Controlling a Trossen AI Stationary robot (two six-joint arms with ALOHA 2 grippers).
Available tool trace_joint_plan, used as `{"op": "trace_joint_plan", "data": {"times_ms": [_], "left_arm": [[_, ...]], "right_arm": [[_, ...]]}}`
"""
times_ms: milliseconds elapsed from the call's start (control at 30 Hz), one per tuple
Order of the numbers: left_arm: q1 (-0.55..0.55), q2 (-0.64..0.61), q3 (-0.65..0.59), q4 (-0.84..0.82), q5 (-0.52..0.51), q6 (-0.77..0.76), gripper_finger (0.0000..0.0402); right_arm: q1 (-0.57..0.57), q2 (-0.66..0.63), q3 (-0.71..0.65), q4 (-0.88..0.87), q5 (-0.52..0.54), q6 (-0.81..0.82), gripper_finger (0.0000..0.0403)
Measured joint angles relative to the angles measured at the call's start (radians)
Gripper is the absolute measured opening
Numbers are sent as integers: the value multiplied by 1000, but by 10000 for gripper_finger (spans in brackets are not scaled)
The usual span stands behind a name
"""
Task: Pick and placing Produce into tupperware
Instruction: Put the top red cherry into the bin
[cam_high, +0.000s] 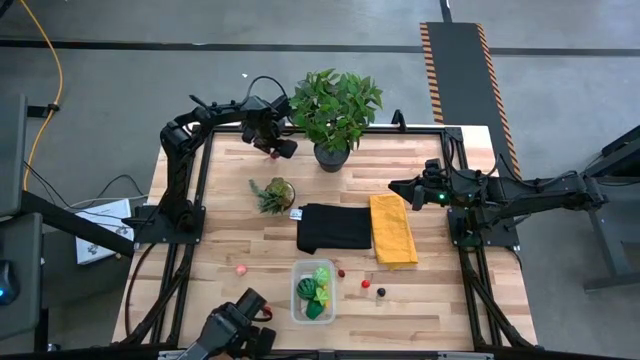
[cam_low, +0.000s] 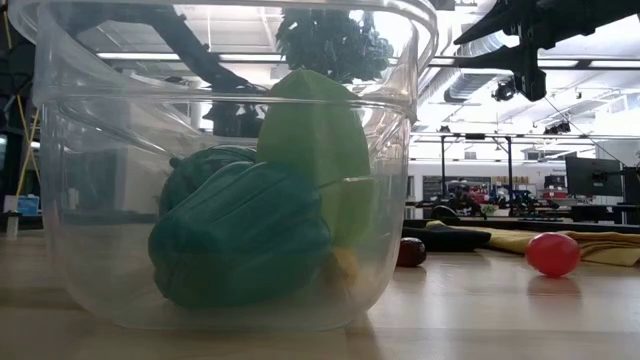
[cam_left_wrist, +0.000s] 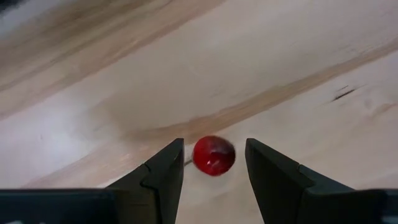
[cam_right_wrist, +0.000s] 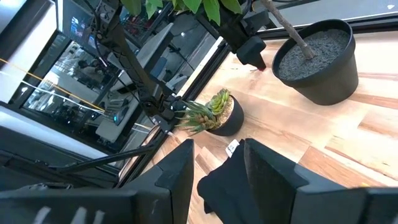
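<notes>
My left gripper (cam_high: 277, 148) is at the table's far edge beside the big potted plant, pointing down, open. In the left wrist view its fingers (cam_left_wrist: 214, 143) stand on either side of a small red toy fruit (cam_left_wrist: 214, 155) lying on the wood, with a gap on each side. The clear tupperware (cam_high: 313, 291) sits near the near edge and holds a dark green pepper (cam_low: 240, 235), a lime-green piece (cam_low: 320, 140) and a bit of yellow (cam_low: 345, 265). Around it on the table lie a pink piece (cam_high: 240, 268), two red pieces (cam_high: 341, 272) (cam_high: 366, 283) and a dark one (cam_high: 381, 292). My right gripper (cam_high: 397, 187) hovers open over the yellow cloth's far end.
A large leafy potted plant (cam_high: 333, 115) stands at the far edge right next to my left gripper. A small potted succulent (cam_high: 274, 193) sits nearer the middle. A folded black cloth (cam_high: 335, 228) and a folded yellow cloth (cam_high: 393, 230) lie side by side at the centre.
</notes>
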Motion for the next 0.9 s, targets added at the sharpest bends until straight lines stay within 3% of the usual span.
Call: {"op": "trace_joint_plan", "data": {"times_ms": [900], "left_arm": [[0,0,0,-1,-9,0,161]], "right_arm": [[0,0,0,0,0,-9,133]]}}
